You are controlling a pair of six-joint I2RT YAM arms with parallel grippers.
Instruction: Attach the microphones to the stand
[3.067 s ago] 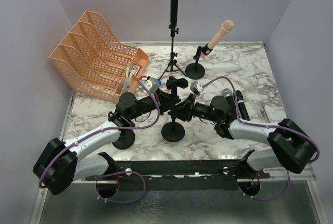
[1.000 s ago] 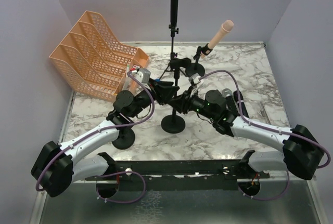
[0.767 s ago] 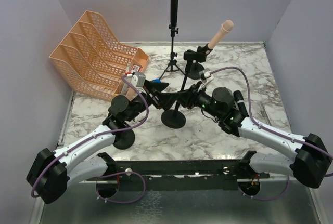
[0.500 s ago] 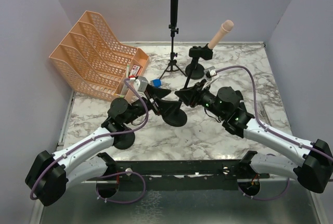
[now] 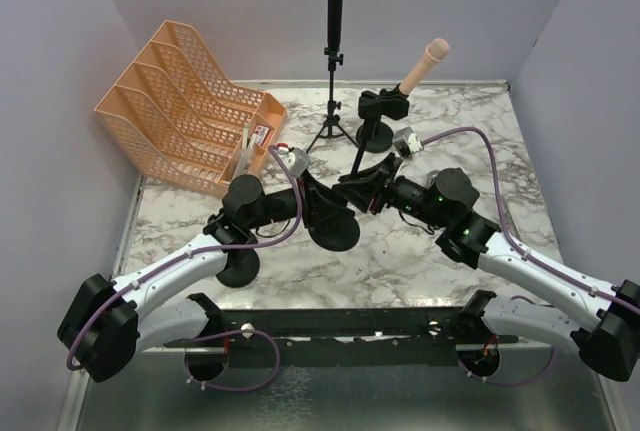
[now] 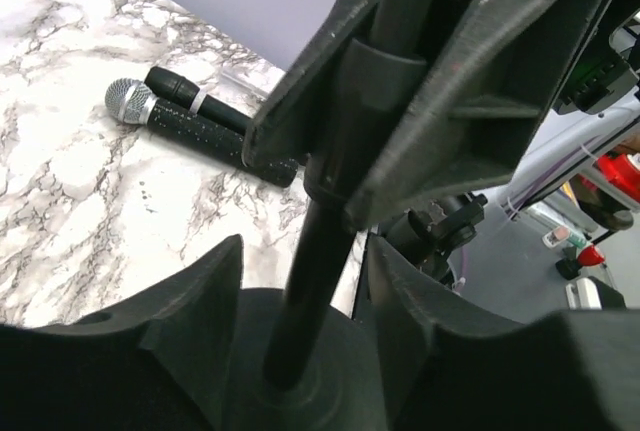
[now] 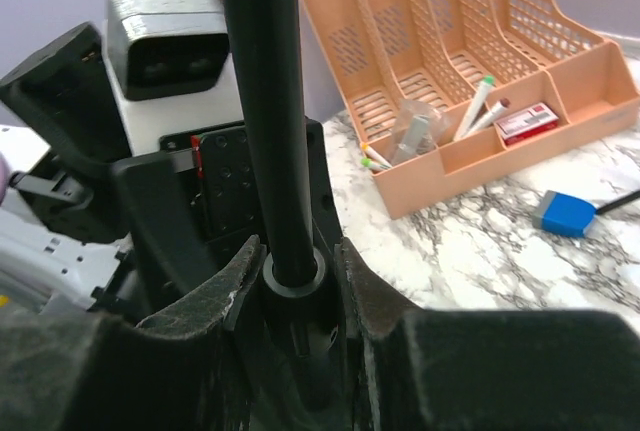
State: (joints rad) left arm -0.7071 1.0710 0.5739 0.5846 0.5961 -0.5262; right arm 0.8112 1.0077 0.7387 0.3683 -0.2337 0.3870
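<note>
The stand pole [image 6: 315, 251] runs out of the left wrist view's top edge, its foot hidden by the left tool [image 6: 300, 281]; the two black microphones [image 6: 200, 126] vanish behind it; the organiser's [image 7: 470, 71] contents include marker pens and a small red-and-white box.

White-shelled arms, black joints, purple cables, ribbed black fingers [image 6: 190, 291].

Probably a lab: grey partition walls [image 5: 60, 81] enclose a marble-patterned table [image 5: 400, 261].
</note>
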